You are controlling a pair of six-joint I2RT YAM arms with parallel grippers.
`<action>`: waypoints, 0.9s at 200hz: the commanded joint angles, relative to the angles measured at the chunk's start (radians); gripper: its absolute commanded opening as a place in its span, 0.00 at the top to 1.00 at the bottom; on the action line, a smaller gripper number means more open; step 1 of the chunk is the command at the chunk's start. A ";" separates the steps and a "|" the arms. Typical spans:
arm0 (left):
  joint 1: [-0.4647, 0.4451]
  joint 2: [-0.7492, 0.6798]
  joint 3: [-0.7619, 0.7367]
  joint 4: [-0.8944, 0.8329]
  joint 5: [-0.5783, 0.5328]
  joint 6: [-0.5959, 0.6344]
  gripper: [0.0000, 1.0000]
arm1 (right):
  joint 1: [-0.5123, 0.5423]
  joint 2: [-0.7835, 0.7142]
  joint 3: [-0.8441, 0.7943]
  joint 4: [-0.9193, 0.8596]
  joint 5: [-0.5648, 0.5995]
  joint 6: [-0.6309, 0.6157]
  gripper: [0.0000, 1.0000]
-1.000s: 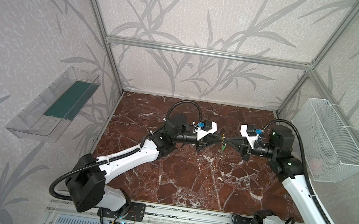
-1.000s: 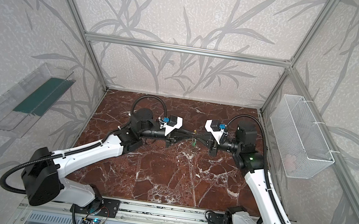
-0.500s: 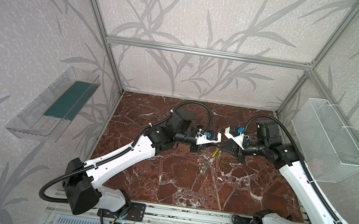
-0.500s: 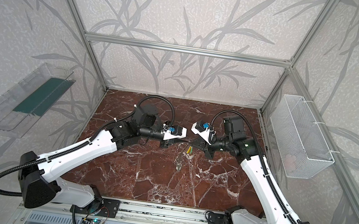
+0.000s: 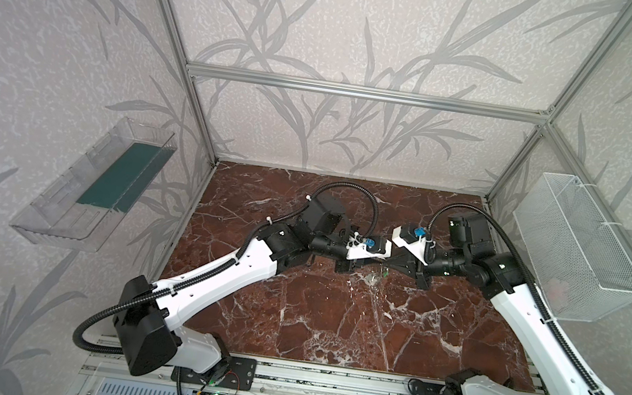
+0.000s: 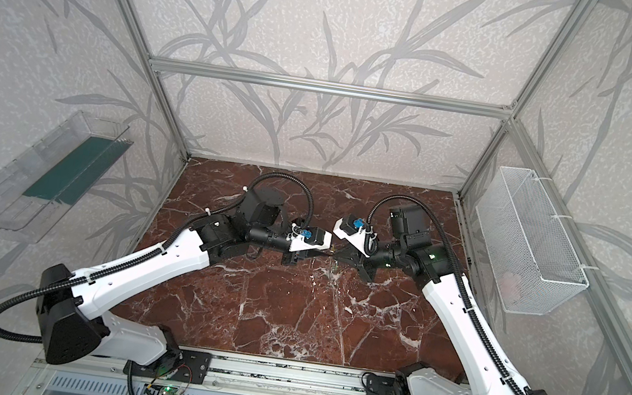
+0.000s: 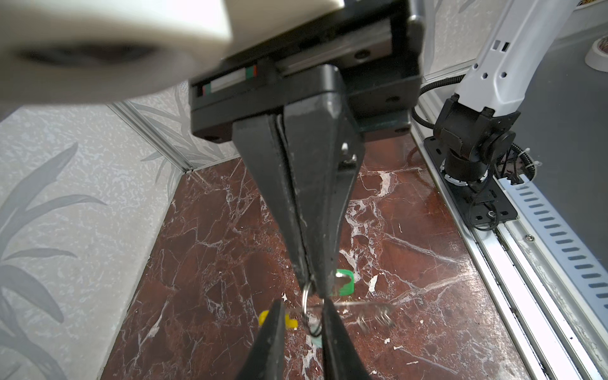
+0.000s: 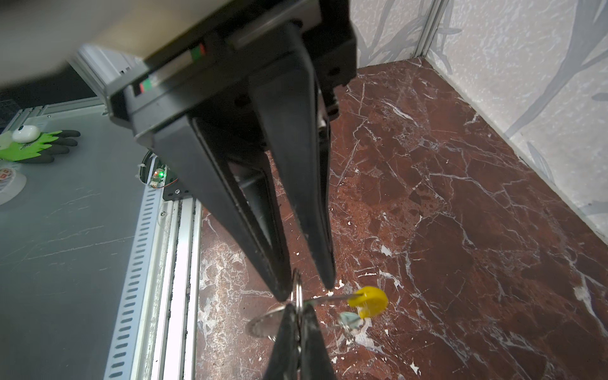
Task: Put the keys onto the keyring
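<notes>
1. Roughly mid-worktop (image 5: pixel 329 326), a little toward the back wall, the two arms meet tip to tip in both top views, clear of the red marbled surface.
2. The keyring (image 7: pixel 304 301) is a thin grey wire loop. Both wrist views show it almost edge-on, up in the air just where the two sets of tips meet.
3. The left end effector has its fingers pressed together on one arc of the keyring, pinching the wire.
4. The right end effector has its fingers a little spread, one on each side of the keyring. Marble shows through the gap, and I cannot tell whether either pad touches the wire.
5. A bright yellow piece (image 8: pixel 368 301), rounded plastic with a notch, sits on a thin metal shaft that runs toward the keyring. Whether it belongs to the ring or to a key is unclear.
6. A green-headed key (image 7: pixel 345 282) shows just beside the left end effector's tips. Its head is oblong and vivid green with a pale centre, and its blade is hidden. I cannot tell whether it hangs or lies on the worktop.
7. A pale mint bit (image 8: pixel 351 317) sits just beside the yellow piece, too blurred to make out.
</notes>
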State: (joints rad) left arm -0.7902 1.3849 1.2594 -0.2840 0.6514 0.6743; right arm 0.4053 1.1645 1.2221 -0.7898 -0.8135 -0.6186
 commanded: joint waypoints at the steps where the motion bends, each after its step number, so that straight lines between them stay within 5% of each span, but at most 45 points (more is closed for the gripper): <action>1: -0.005 0.012 0.029 0.009 0.026 0.008 0.79 | 0.014 0.001 0.028 0.010 -0.009 0.003 1.00; 48: -0.008 0.021 0.019 0.020 0.047 -0.006 1.00 | 0.025 -0.006 0.027 0.034 -0.001 0.008 1.00; 68: -0.008 0.027 0.016 0.021 0.064 -0.013 1.00 | 0.026 -0.019 0.014 0.066 0.008 0.019 1.00; 86: -0.006 0.021 0.000 0.050 0.055 -0.035 1.00 | 0.026 -0.059 -0.030 0.132 0.059 0.035 0.74; 105: 0.006 -0.002 -0.037 0.150 0.034 -0.105 1.00 | 0.004 -0.125 -0.112 0.219 0.124 0.058 0.62; 180: 0.029 -0.053 -0.156 0.565 0.023 -0.383 1.00 | -0.054 -0.281 -0.325 0.453 0.147 0.203 0.57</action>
State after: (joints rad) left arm -0.7650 1.3735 1.1236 0.0834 0.6704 0.4103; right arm 0.3546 0.9035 0.9276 -0.4442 -0.6815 -0.4751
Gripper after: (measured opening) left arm 0.052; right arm 0.454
